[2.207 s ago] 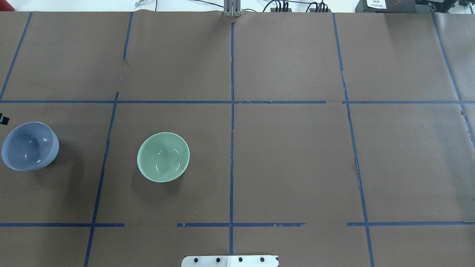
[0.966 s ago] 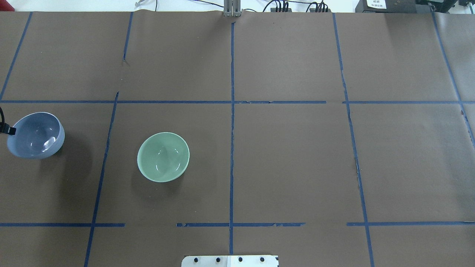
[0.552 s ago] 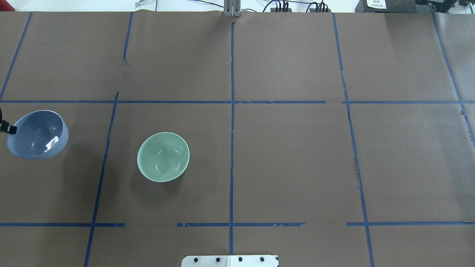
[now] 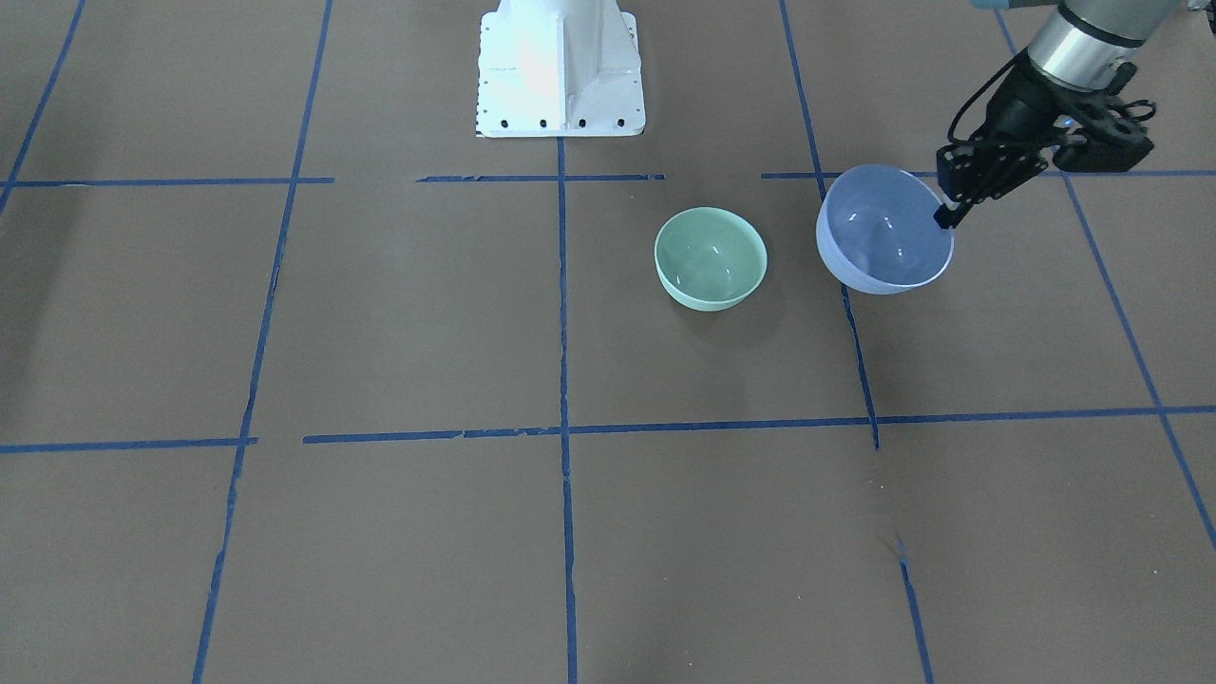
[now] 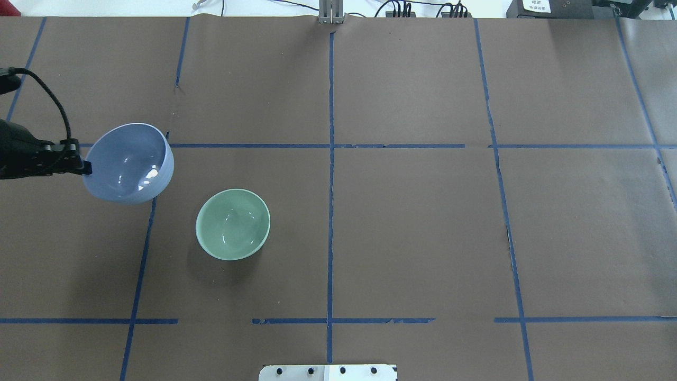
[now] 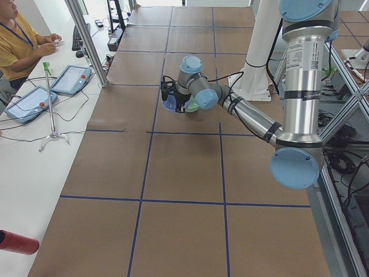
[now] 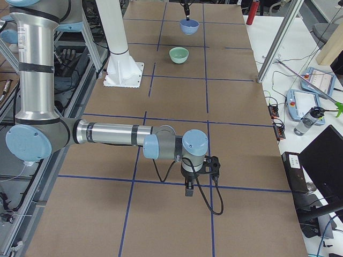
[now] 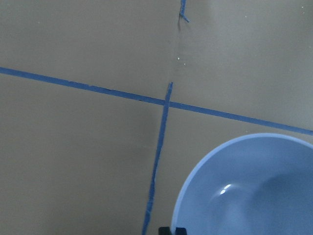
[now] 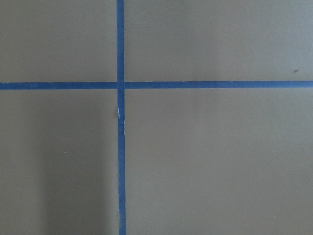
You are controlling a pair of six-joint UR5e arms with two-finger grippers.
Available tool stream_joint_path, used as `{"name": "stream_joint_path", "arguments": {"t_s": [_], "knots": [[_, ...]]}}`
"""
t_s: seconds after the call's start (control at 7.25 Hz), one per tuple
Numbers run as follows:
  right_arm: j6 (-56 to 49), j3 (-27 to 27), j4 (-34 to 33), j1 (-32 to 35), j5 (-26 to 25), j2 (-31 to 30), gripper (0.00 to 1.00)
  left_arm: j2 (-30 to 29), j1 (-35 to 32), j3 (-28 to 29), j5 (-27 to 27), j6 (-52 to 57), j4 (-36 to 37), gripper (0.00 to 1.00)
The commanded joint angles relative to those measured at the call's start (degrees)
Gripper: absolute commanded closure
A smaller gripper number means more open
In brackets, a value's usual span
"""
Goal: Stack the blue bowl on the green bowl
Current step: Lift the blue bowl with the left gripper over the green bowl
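The blue bowl (image 5: 128, 164) hangs in the air, tilted, held by its rim in my left gripper (image 5: 85, 168), which is shut on it. In the front view the bowl (image 4: 883, 228) sits just right of the green bowl (image 4: 711, 258), apart from it. The green bowl (image 5: 232, 224) stands upright and empty on the brown table. The left wrist view shows the blue bowl (image 8: 249, 191) at lower right. My right gripper (image 7: 188, 191) hovers high over the table far from both bowls; I cannot tell whether it is open or shut.
Blue tape lines divide the brown paper-covered table (image 5: 412, 222). The robot's white base plate (image 4: 559, 66) is at the near edge. In the exterior left view, an operator (image 6: 17, 40), tablets (image 6: 69, 78) and a stand (image 6: 51, 109) are beside the table.
The blue bowl has risen off the table and moved right and farther away, toward the green bowl, held by my left gripper. The green bowl has not moved.
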Motion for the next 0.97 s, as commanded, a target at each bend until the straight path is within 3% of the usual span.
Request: {"name": "stream_joint_path", "arguments": {"t_s": [0.0, 0.28, 0.83], "knots": [[0.0, 0.0, 0.0, 0.0, 0.0, 0.0, 0.0, -4.6, 10.9, -0.1, 10.0, -11.1, 2.0, 1.0], [0.0, 0.0, 0.0, 0.0, -0.1, 0.0, 0.0, -8.7, 15.7, -0.1, 13.3, -14.2, 7.7, 1.0], [0.0, 0.0, -0.1, 0.0, -0.1, 0.0, 0.0, -9.8, 21.2, 3.1, 15.8, -16.9, 7.7, 1.0]]}}
